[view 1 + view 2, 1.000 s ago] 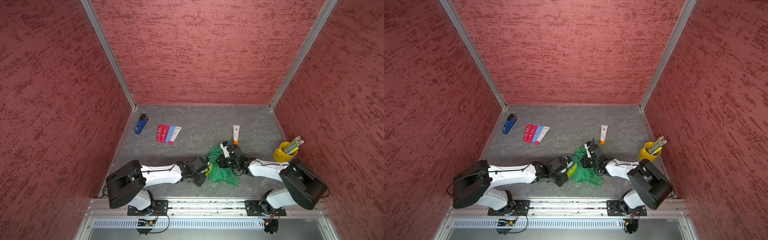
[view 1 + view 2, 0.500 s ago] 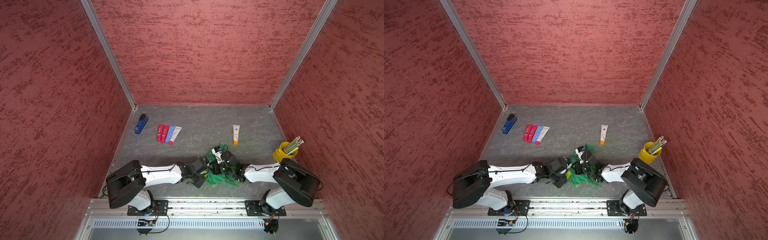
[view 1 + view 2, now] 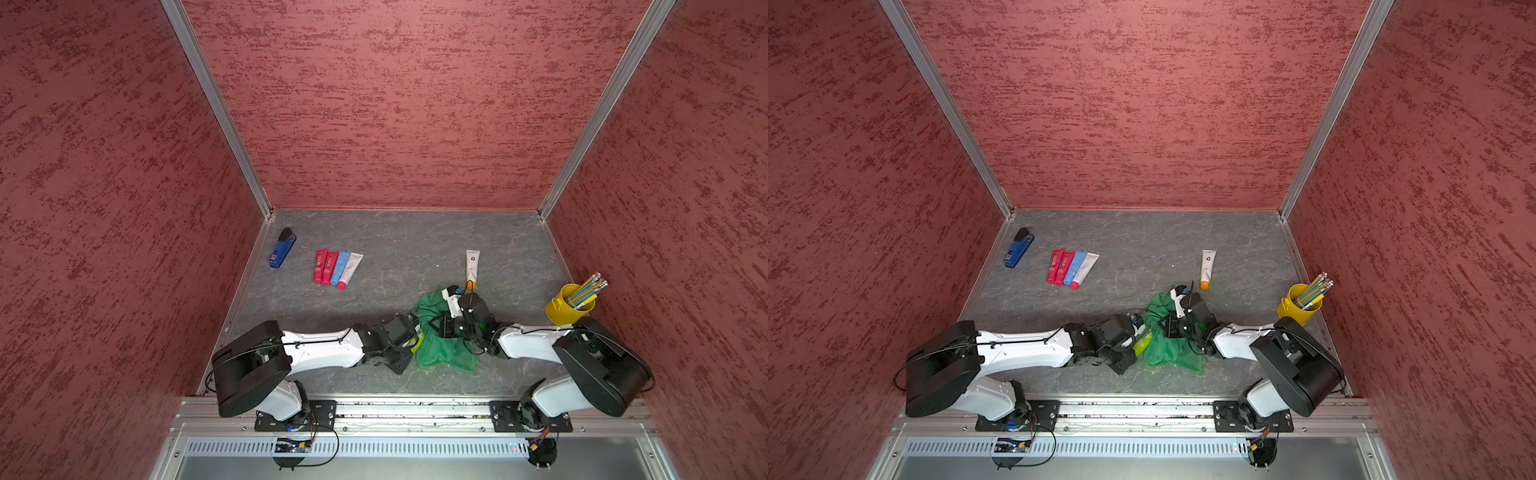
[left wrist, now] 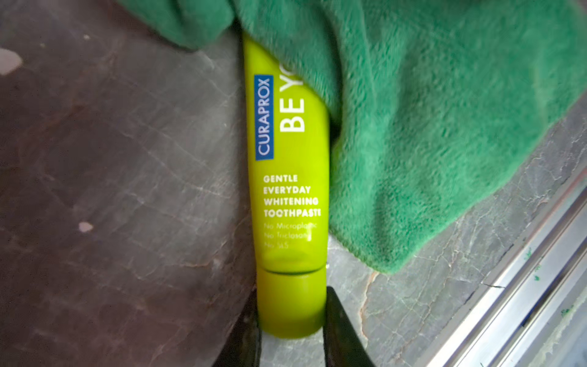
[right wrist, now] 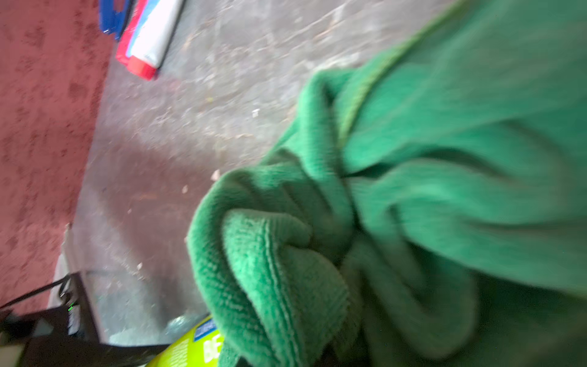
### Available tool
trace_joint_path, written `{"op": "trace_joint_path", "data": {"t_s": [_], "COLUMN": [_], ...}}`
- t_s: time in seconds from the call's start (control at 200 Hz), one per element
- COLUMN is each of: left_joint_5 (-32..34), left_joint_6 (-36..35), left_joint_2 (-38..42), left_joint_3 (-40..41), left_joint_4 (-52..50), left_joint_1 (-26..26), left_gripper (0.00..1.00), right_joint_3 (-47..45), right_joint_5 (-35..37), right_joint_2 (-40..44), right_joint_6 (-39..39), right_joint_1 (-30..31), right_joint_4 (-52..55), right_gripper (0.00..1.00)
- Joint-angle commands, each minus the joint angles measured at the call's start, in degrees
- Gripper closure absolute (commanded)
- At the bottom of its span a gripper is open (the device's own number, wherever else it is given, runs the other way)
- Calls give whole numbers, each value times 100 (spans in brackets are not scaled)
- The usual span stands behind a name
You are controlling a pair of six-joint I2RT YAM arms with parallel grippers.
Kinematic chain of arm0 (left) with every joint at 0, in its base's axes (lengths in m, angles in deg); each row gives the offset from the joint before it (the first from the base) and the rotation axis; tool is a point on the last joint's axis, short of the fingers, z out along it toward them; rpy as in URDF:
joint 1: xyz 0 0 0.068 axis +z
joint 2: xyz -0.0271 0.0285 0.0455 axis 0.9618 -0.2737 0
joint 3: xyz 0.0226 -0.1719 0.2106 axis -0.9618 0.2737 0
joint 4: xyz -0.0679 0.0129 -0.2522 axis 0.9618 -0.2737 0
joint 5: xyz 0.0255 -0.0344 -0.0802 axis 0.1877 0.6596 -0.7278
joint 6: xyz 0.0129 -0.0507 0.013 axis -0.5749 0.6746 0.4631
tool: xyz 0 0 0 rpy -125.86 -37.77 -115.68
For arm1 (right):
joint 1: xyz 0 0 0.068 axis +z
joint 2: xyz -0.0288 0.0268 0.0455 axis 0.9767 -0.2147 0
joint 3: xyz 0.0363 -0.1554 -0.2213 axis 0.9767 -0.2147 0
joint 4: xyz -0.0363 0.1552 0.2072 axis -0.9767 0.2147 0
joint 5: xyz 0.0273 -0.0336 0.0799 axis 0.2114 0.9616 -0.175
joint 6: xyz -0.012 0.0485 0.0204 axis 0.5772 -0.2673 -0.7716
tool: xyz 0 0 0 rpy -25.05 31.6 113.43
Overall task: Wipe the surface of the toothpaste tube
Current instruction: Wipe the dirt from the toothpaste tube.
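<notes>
One lime tube (image 4: 287, 190): it is held near the table's (image 3: 395, 249) front edge, between the two wrists, with its printed side shown to the left wrist view; whether it is resting on the table cannot be told.
Left gripper (image 4: 291, 305): its fingers are clamped on the lime tube's cap, one on each side.
Cloth (image 4: 428, 143): green and bunched, it is draped over the lime tube's far end and along one side; the rest is spread on the table, as seen in both top views (image 3: 440, 353) (image 3: 1167, 353).
Right gripper (image 3: 1163, 324): its fingers are buried in the cloth and are closed together on a gathered fold of it.
Cup (image 3: 563, 311): yellow, it is placed at the table's right edge, well apart from the cloth.
Cup contents: a bundle of pencils (image 3: 588, 289) is held inside, with the ends leaned out toward the right wall.
Tube row (image 3: 336, 268): four tubes are laid side by side, touching, on the left part of the table: two red, one blue, one white with a red cap.
White tube (image 3: 472, 266): capped in orange, it is laid alone just beyond the cloth, cap end nearest the right wrist.
Stapler (image 3: 282, 252): blue, it is set near the left wall, beside the tube row.
</notes>
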Motion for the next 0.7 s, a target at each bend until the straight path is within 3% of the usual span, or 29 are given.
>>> {"op": "trace_joint_path", "data": {"t_s": [0.0, 0.225, 0.396, 0.546, 0.691], "left_joint_5": [46, 39, 15, 22, 39], "left_joint_6": [-39, -43, -56, -53, -45], "left_joint_2": [72, 30, -59, -122, -57], "left_joint_3": [58, 33, -21, -66, -23], "left_joint_4": [73, 73, 66, 39, 43], "left_joint_1": [30, 39, 48, 48, 49], "left_gripper": [100, 100, 100, 100, 100], "right_joint_3": [99, -255, -641, -723, -646], "right_joint_5": [668, -307, -837, -1042, -1195], "right_joint_2": [-106, -34, 69, -406, -925], "right_joint_6": [335, 232, -417, -930, -1081], "right_joint_1": [-148, 165, 968, 1643, 1855], "right_joint_4": [819, 471, -232, -1055, -1579], "right_gripper": [100, 100, 100, 100, 100]}}
